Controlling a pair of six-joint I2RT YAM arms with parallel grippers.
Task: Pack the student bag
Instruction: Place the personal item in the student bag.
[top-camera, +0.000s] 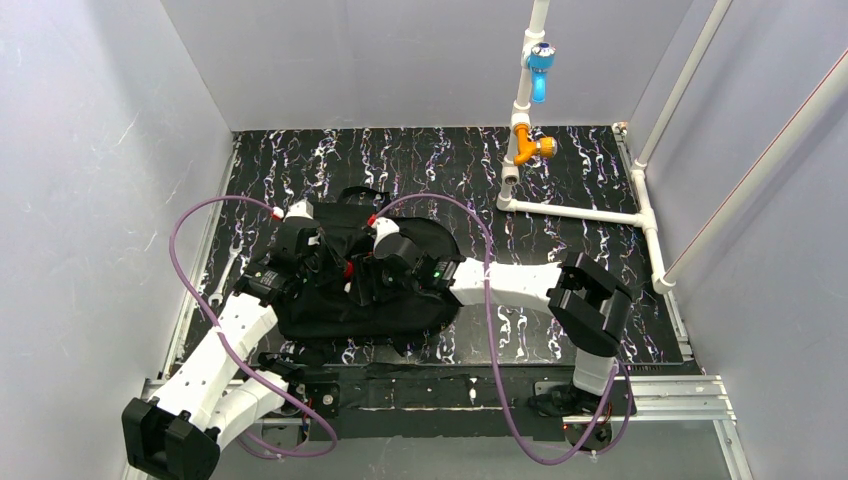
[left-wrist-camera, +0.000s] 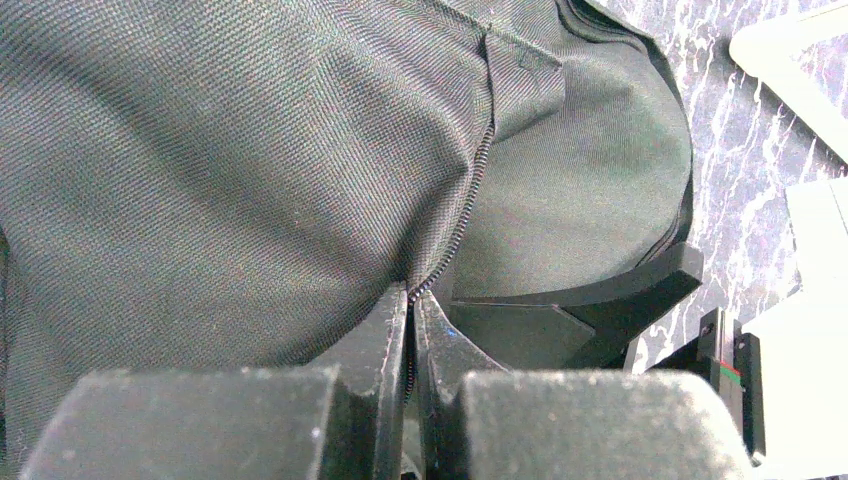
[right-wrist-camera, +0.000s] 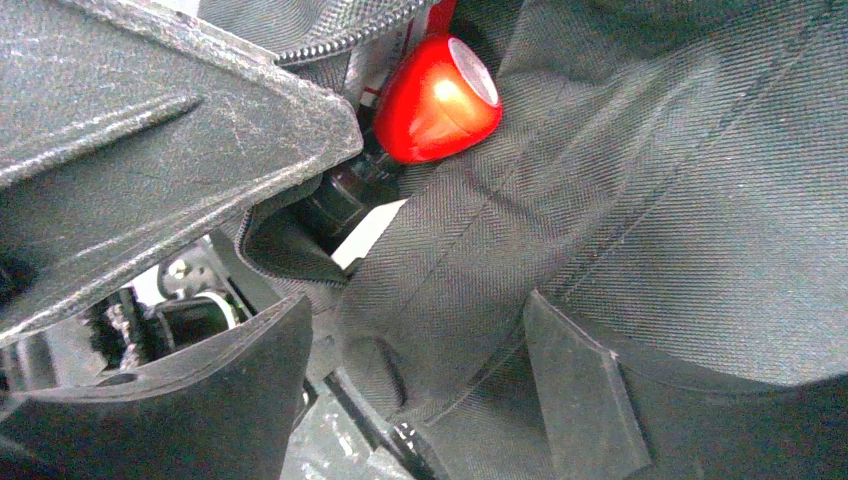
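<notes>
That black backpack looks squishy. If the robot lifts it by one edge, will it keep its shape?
Probably not: the student bag lies slumped and creased, so it should sag. Its woven fabric looks grippy rather than slippery; the left gripper pinches it by the zipper.

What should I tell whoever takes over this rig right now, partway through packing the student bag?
Left gripper: shut, pinching the bag's fabric right at the zipper.
Right gripper: open, jaws wide astride bag fabric, gripping nothing.
Student bag: lying on the table, near-left, under both grippers.
A red rounded object sits by the zipper edge; I can't tell what it is.
Done: the zipper edge is held, and it looks partly open.
Left: packing and closing. The contents are partly visible.
</notes>
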